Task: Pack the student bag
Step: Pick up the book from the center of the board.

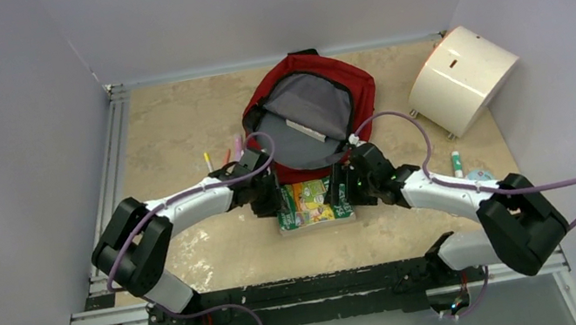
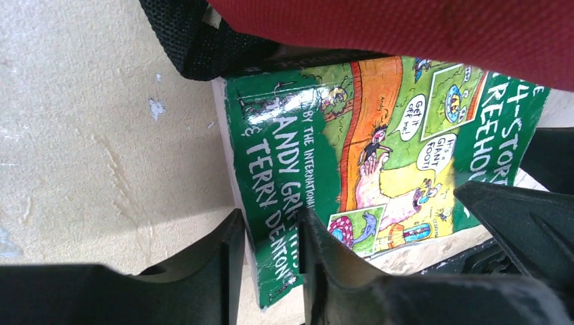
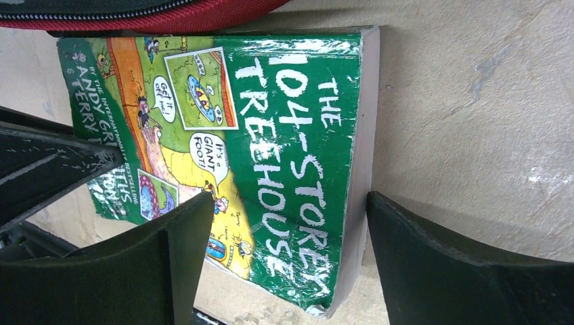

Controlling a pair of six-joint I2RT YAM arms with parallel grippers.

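Observation:
The dark-red student bag (image 1: 350,81) lies open at the back of the table, its grey lining facing up; its red edge shows in the left wrist view (image 2: 406,27) and the right wrist view (image 3: 135,13). A green paperback book (image 1: 313,201) lies just in front of the bag's mouth. My left gripper (image 1: 278,206) is shut on the book's (image 2: 298,135) left edge, which sits between its fingers (image 2: 269,218). My right gripper (image 1: 343,194) is open, and its fingers straddle the book's (image 3: 291,122) right edge (image 3: 290,203) without closing on it.
A white rounded box (image 1: 460,79) stands at the back right. Several pens (image 1: 223,156) lie to the left of the bag. A white and green marker (image 1: 457,162) lies by the right arm. The bag's black strap (image 2: 196,40) rests beside the book.

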